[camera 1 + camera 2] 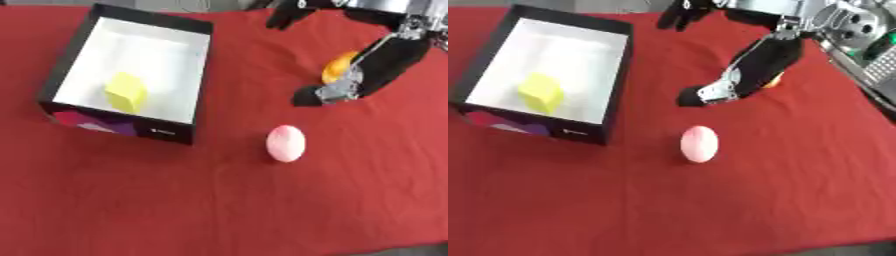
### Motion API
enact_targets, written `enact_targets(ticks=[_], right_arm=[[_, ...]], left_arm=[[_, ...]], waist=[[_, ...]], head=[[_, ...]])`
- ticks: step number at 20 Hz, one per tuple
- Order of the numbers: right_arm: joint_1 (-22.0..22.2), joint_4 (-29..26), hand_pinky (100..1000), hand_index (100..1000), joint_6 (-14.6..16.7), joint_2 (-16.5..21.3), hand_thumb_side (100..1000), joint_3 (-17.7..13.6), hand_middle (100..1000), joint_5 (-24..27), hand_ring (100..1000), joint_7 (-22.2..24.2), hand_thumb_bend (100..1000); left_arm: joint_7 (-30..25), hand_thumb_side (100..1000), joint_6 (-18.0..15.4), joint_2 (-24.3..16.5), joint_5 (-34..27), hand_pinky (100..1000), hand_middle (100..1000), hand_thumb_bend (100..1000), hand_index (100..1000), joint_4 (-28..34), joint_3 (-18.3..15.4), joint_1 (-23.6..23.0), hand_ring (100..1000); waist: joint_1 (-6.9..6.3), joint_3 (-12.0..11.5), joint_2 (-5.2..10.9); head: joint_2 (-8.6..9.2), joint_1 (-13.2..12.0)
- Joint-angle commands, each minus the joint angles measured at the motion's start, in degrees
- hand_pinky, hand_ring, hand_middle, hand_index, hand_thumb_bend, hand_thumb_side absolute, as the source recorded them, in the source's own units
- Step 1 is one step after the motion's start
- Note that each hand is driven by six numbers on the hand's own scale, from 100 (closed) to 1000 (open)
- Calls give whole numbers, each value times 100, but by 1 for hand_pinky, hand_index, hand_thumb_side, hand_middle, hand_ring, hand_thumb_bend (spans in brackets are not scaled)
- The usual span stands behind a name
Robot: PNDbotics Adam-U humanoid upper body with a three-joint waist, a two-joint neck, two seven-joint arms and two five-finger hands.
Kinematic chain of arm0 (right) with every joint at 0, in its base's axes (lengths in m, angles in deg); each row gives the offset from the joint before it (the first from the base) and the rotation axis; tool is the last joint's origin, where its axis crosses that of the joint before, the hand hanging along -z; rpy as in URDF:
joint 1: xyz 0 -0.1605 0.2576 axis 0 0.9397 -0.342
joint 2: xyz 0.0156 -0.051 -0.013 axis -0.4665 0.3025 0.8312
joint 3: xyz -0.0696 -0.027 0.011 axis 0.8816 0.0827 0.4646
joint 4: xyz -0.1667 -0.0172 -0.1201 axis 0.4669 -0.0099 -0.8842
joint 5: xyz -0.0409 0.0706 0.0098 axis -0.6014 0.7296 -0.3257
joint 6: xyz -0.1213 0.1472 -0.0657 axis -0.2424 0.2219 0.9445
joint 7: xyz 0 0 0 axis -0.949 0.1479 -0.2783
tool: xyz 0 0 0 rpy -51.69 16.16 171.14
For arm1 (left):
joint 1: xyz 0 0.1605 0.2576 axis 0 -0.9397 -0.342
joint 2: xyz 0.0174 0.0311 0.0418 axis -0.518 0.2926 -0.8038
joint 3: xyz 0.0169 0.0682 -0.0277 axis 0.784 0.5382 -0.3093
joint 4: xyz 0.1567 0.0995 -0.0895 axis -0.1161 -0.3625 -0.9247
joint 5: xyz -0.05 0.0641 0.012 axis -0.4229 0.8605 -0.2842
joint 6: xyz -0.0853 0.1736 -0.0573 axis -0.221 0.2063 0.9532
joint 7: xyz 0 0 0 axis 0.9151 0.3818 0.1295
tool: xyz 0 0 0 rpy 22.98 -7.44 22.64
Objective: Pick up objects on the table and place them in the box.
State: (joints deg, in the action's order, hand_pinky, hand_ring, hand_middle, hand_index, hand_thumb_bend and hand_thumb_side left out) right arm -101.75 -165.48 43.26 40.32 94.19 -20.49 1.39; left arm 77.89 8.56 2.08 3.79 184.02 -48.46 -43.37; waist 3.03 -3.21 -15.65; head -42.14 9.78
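While a red cloth (219,210) is covering the whole table, lying mostly smooth with a few soft folds, a strip of grey floor is showing at the top edge and at the lower right corner of the frame. One black box (198,85) with a white inside is sitting at the upper left, and one yellow block (127,91) is lying inside it, toward the near wall. One pink ball (286,143) is resting on the cloth at the middle of the frame, just right of the box and apart from it. One orange thing (337,67) is lying at the upper right, and the right hand (385,65) is reaching down over it from the upper right corner, its fingers wide open above the orange thing and hiding most of it in the right eye view. The thing is not lifting off the cloth. The left hand (686,14) is out of view. Nothing is standing between the pink thing and the box.
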Motion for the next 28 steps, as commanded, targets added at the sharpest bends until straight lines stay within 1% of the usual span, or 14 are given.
enact_targets(ticks=[1, 6, 11, 13, 16, 21, 28], right_arm=[[14, -71, 898, 857, 7, 58, 439, -10, 811, -76, 837, 84, 540], [195, -71, 899, 861, -32, 5, 444, 61, 813, -139, 838, 223, 541], [379, -71, 899, 864, -13, -6, 454, 114, 813, -203, 838, 352, 545], [465, -71, 898, 862, -73, -6, 460, 174, 813, -217, 838, 413, 548], [587, -71, 895, 856, -175, -57, 457, 269, 809, -460, 835, 515, 545], [743, -53, 887, 844, -280, -167, 444, 314, 794, -865, 823, 456, 535], [832, 269, 879, 835, -155, -332, 428, 410, 778, -1291, 807, 349, 523]], left_arm=[[51, 600, 11, -6, 155, 842, 754, 807, 842, 173, -83, -9, 703], [78, 601, 18, 204, 279, 842, 761, 803, 856, 250, -32, 5, 705], [83, 600, 51, 437, 302, 842, 759, 805, 851, 258, 12, 46, 704], [79, 600, 63, 481, 288, 842, 758, 806, 849, 251, 17, 41, 703], [59, 600, 78, 526, 263, 841, 757, 805, 846, 242, 30, 35, 702], [42, 601, 90, 565, 267, 841, 756, 806, 843, 229, 31, 5, 700], [32, 600, 102, 611, 283, 840, 755, 807, 840, 212, 39, -26, 698]], waist=[[14, -9, -7], [26, -9, -9], [46, 7, -15], [48, 6, -19], [39, -9, -26], [19, -15, -40], [-10, -19, -58]], head=[[43, 21], [44, 27], [60, 28], [63, 41], [75, 69], [82, 96], [93, 128]])
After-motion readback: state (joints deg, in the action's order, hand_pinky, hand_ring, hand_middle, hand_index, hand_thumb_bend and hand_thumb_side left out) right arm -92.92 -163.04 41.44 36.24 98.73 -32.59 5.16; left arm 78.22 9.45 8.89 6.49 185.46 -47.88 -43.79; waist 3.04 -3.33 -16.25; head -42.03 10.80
